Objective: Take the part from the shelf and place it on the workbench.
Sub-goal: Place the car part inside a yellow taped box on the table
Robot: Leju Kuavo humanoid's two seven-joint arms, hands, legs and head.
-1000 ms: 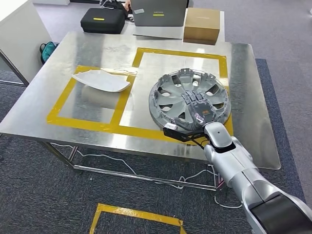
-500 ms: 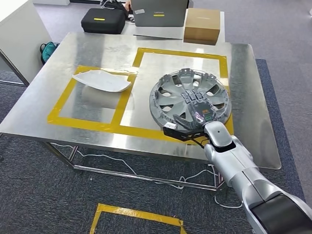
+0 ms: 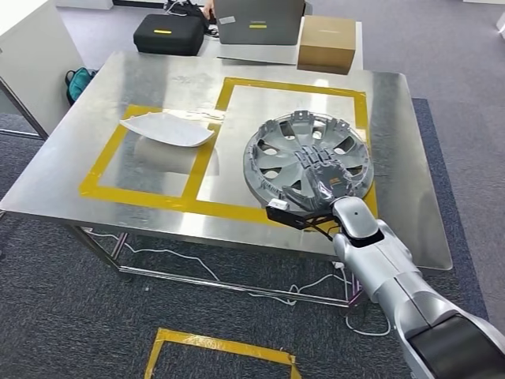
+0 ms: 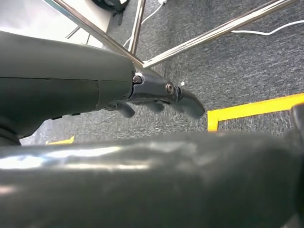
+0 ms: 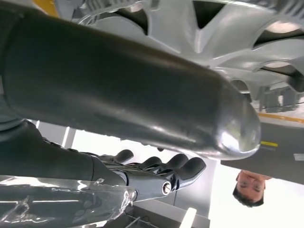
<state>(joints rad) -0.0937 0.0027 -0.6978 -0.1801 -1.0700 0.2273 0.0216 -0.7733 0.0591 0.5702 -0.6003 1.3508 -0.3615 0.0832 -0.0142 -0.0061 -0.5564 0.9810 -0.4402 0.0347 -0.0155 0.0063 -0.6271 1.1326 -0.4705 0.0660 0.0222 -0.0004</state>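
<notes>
Since the earlier frames little has moved: the whole head view has shifted slightly, which is the camera, and the hubcap (image 3: 308,159) sits about where it did, perhaps a touch lower onto the table (image 3: 71,150). The right hand (image 3: 321,180) still lies over the hubcap's near side, fingers (image 3: 316,160) spread across the spokes toward the centre, thumb at the near rim — it rests on the hubcap there.

The hubcap, grey and inside-up, is on the right part of the table, inside the larger yellow tape rectangle (image 3: 292,85), its near rim reaching over the tape line at the front edge. In the right wrist view the hubcap (image 5: 201,28) is close beside the thumb (image 5: 136,90), and the darker fingers (image 5: 168,173) are nearly straight with light between them and the thumb; a person shows in the far corner of that picture.

Left of the hubcap, well apart, a white curved panel (image 3: 166,129) lies in the smaller tape rectangle (image 3: 98,170), its far tip over the tape. Behind the table stand a black case (image 3: 168,33), a grey box (image 3: 259,21) and a cardboard box (image 3: 327,44). A teal bag (image 3: 76,80) lies on the carpet at the left. White cables (image 3: 196,264) run under the table frame.

The left hand (image 4: 161,95) hangs over the carpet near a table leg (image 4: 137,26) and yellow floor tape (image 4: 251,109), fingers loosely extended — holding nothing.
</notes>
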